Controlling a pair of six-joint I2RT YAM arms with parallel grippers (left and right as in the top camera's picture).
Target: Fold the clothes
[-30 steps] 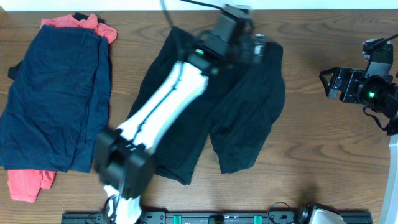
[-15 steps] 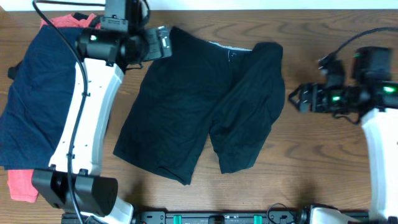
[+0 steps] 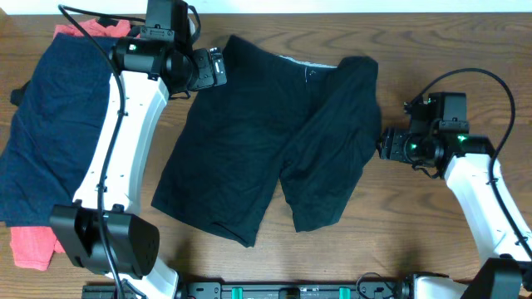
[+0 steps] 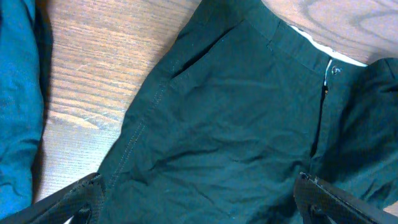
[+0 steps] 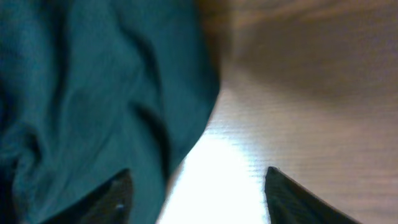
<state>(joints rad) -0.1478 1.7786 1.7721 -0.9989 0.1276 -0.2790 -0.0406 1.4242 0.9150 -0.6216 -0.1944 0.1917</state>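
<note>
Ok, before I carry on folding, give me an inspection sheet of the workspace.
Surface: wooden table, no spills seen.
Job's things: black shorts spread mid-table; navy shorts at left, lying on a coral-red piece.
Clutter: nothing seen.
End effectors: left end effector open, at the black shorts' waistband corner; right end effector open at their right edge, no grip seen.
Cables: black cable along the left arm; looped cable above the right arm.
Surroundings: black rail at the table's near edge.
</note>
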